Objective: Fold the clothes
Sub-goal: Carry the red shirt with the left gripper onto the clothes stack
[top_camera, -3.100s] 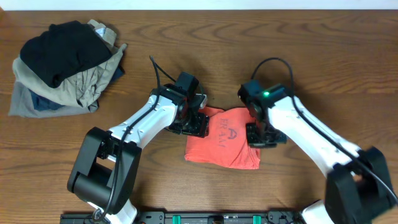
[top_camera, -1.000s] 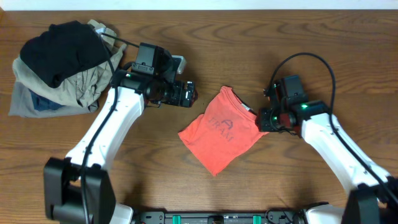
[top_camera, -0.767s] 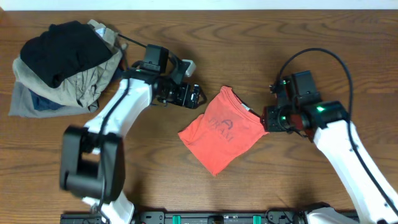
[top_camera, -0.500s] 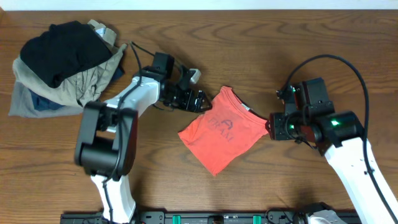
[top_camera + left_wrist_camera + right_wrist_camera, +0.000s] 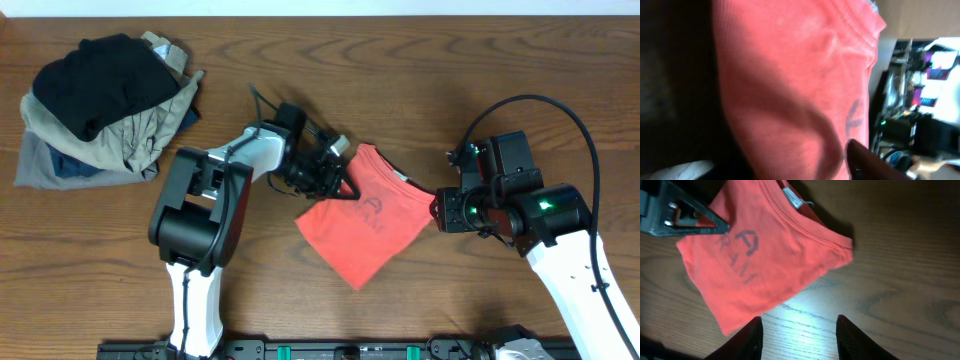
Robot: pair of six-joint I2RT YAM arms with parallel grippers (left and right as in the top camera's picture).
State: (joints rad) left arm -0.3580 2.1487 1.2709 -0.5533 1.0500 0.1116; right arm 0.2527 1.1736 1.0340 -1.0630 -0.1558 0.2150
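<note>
The red-orange T-shirt (image 5: 365,225) lies folded and turned at an angle on the wooden table, navy lettering (image 5: 742,245) up and white neck tag (image 5: 792,197) showing. My left gripper (image 5: 338,172) is at the shirt's upper-left edge, and it shows in the right wrist view (image 5: 715,225) over that corner. In the left wrist view red-orange fabric (image 5: 790,75) fills the frame against one dark finger (image 5: 865,160); the fingers look apart. My right gripper (image 5: 438,212) is open and empty just right of the shirt, over bare wood (image 5: 799,330).
A pile of khaki, grey and blue clothes (image 5: 110,140) with a black garment (image 5: 100,75) on top sits at the far left. Bare wooden table (image 5: 400,80) lies around the shirt. The table's front edge holds the arm bases.
My left gripper has moved slightly right to the shirt's upper-left edge. The shirt has shifted slightly right. My right gripper has let go and drawn back right.
</note>
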